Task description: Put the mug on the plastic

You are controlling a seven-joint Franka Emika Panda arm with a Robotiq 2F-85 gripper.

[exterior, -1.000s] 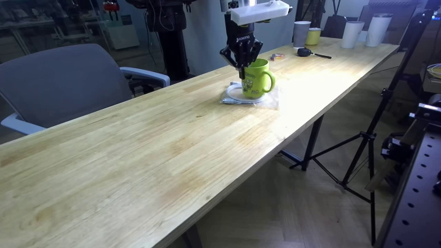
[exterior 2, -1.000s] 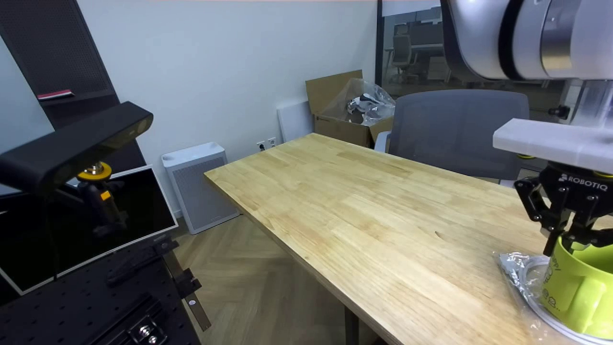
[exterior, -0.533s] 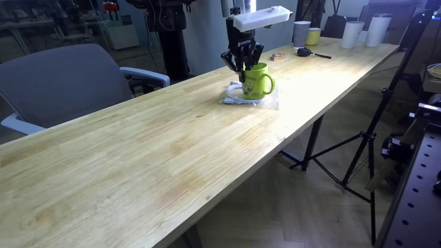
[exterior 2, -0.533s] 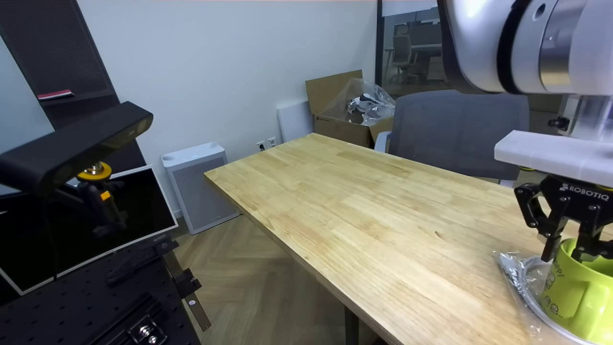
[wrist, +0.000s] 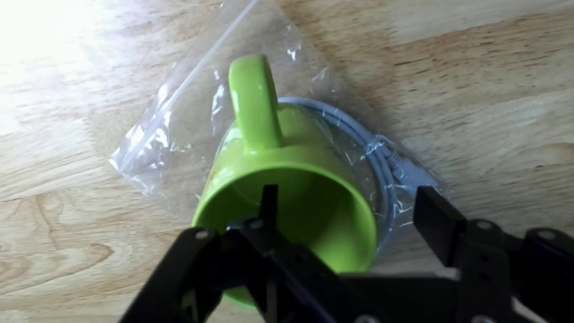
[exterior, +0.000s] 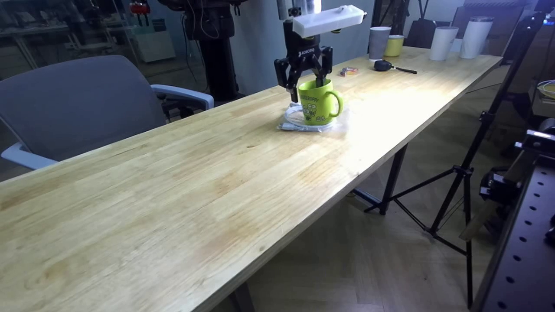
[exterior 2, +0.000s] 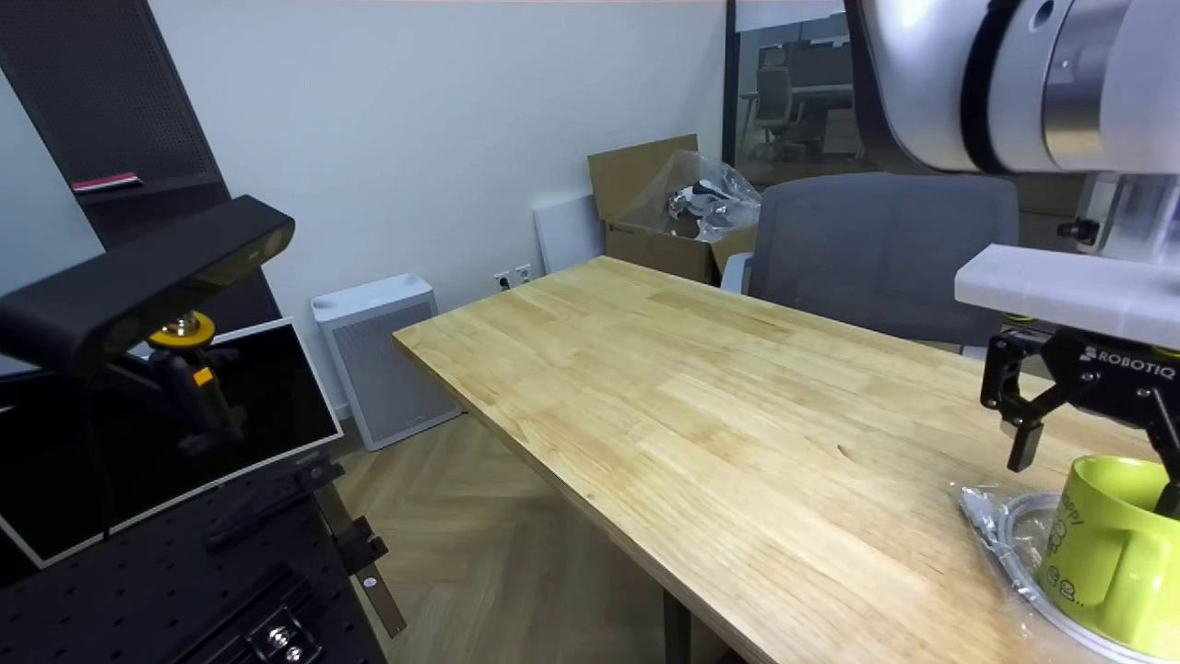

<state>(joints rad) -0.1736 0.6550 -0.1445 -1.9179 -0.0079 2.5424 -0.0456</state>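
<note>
In an exterior view, taking twelve o'clock as the top of the frame, the lime-green mug stands upright on the clear plastic zip bag, toward one o'clock from the centre, its handle pointing to three; the coiled cable inside the bag shows around the base from six to ten. The black Robotiq claw is released, its fingers spread, one down in the mug's mouth and one outside the wall at nine o'clock. On the bench, well apart from the mug toward two o'clock, stand a grey cup, a yellow-green cup, a white cup and a white tumbler; a grey office chair is at nine. In an exterior view, the mug sits toward four o'clock, cropped by the frame's edge, handle facing the camera; the robot arm hangs above it, and a cardboard box shows toward one. Whether either finger touches the mug, I cannot tell. In the wrist view, the mug shows its mouth to the camera, handle between eleven and twelve, with the cable's plug at two; one dark fingertip overlaps the mouth, the other appears over the bag's edge at three, past the rim
</note>
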